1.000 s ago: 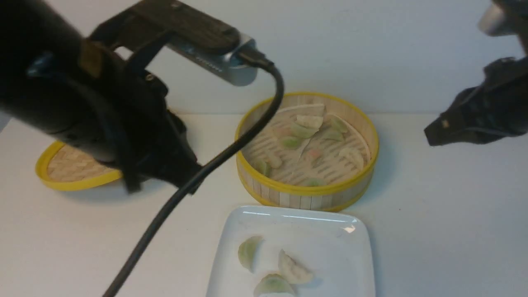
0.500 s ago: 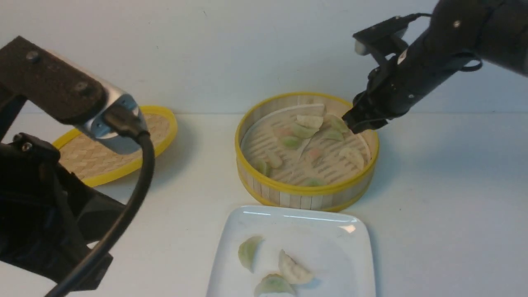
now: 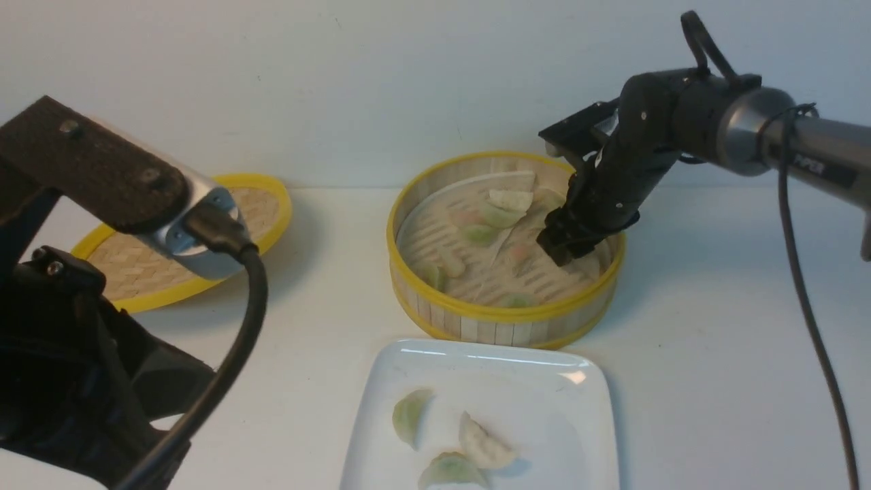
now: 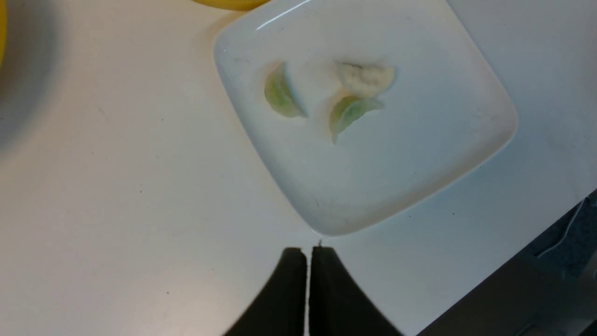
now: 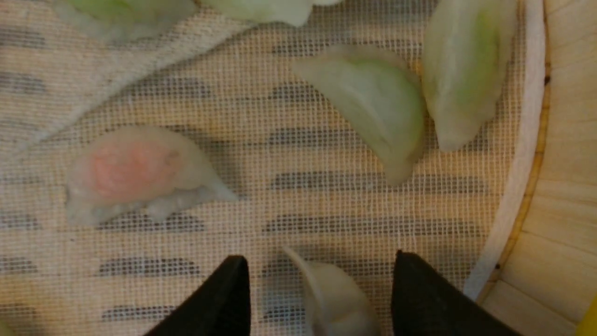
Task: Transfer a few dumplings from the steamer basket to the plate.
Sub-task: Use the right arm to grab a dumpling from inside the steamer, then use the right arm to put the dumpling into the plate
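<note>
Lowered into the steamer basket (image 3: 507, 314), the right end effector (image 5: 322, 284) gapes around a whitish dumpling (image 5: 340, 298).

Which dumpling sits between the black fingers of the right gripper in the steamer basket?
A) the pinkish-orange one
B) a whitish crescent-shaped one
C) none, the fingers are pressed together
B: the right wrist view shows the whitish crescent-shaped dumpling between the parted black fingertips of the right gripper, with the pinkish-orange dumpling lying outside them.
</note>
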Tool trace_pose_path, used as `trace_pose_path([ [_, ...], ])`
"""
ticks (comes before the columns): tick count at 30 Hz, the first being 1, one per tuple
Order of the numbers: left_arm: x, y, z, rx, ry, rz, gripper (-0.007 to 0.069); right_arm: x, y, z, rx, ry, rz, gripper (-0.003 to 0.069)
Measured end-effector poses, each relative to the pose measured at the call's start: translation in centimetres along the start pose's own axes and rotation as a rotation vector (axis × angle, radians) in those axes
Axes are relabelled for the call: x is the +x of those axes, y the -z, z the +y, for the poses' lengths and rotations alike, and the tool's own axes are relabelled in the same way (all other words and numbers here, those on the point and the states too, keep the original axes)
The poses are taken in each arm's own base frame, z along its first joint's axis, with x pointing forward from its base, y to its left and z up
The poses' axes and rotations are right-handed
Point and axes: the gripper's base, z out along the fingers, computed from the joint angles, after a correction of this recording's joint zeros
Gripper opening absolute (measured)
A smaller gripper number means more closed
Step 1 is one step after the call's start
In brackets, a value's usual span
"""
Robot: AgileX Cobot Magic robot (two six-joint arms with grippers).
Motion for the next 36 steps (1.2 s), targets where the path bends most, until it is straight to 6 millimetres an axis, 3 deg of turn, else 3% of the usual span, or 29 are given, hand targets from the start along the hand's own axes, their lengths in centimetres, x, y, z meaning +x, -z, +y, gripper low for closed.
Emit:
trace_pose_path([
  [2,0.0,0.0,0.0,-0.001,0.0,0.0,-0.0006,0.1,-0.1,0.0,0.005,-0.008,0.012,0.0353],
  [4,0.0,0.0,0.1,-0.009,-0.003,0.0,-0.0006,0.2,-0.1,-0.1,0.01,-0.021,0.021,0.0281],
  [5,0.0,0.0,0.1,-0.015,-0.006,0.0,-0.0006,0.2,-0.1,-0.1,0.014,-0.022,0.024,0.0199],
  [6,0.0,0.0,0.2,-0.017,-0.007,0.0,-0.0006,0.2,0.0,-0.1,0.015,-0.023,0.026,0.0162],
  [10,0.0,0.0,0.2,-0.022,-0.008,0.001,-0.0006,-0.2,2.2,-0.1,0.015,-0.029,0.023,0.0151],
  [12,0.0,0.0,0.2,-0.022,-0.008,0.001,-0.0006,-0.8,5.0,-0.1,0.021,-0.031,-0.002,0.0151],
  [14,0.0,0.0,0.2,-0.022,-0.008,0.001,-0.0006,-1.2,9.0,0.0,0.028,-0.032,-0.051,0.0151],
  [20,-0.3,0.0,0.2,-0.022,-0.009,-0.028,-0.0006,-0.5,18.2,1.0,0.006,-0.045,-0.168,0.0151],
  [25,-0.6,0.0,0.2,-0.022,-0.009,-0.066,-0.0006,1.5,22.5,2.6,-0.072,-0.074,-0.24,0.0151],
  [29,-0.7,0.0,0.2,-0.018,-0.008,-0.077,-0.0006,5.0,22.3,4.4,-0.13,-0.082,-0.164,0.0151],
  [31,-0.7,0.0,0.2,-0.018,-0.008,-0.079,-0.0006,6.6,20.6,5.4,-0.153,-0.073,-0.091,0.0151],
  [32,-0.7,0.0,0.2,-0.017,-0.007,-0.081,-0.0006,8.0,18.6,6.8,-0.172,-0.056,-0.032,0.0151],
  [36,-0.7,0.0,0.1,-0.014,-0.006,-0.083,-0.0006,10.2,13.4,10.1,-0.192,-0.003,0.019,0.0151],
])
